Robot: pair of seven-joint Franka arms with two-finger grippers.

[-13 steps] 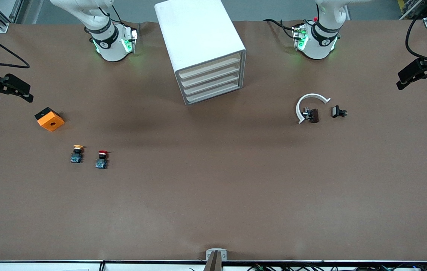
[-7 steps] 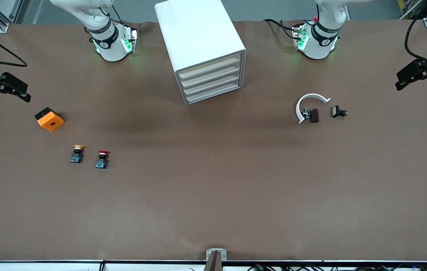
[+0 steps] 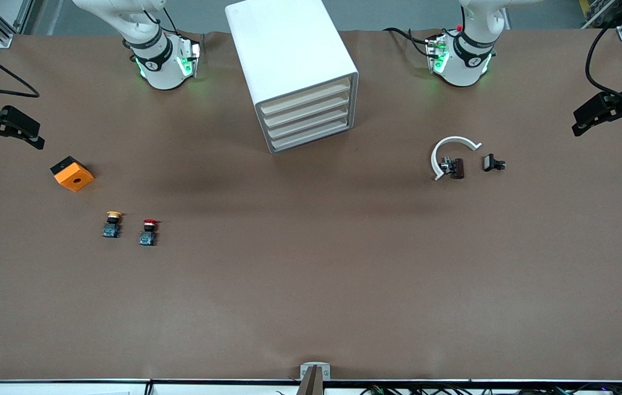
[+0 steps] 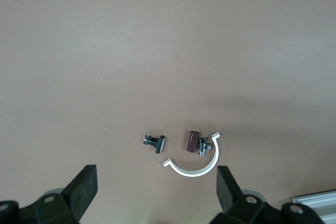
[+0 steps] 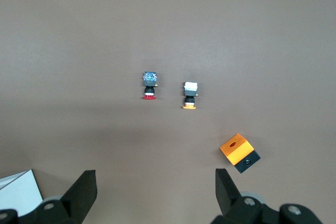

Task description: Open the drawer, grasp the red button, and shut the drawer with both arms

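Left gripper (image 3: 591,114) barely moved, fingers spread, right gripper (image 3: 20,134) unchanged, fingers spread, red-capped button (image 3: 148,232) upright, cabinet drawers (image 3: 306,114) all closed.

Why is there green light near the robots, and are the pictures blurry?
Front view: green lamps on the right arm's base and the left arm's base tint the table; the cabinet casts a soft shadow. Wrist views: the red button and the white clip look sharp.

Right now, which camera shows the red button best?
The right wrist view: the red button sits near centre, unobstructed, beside the yellow one. The front view shows it small. The left wrist view misses it.
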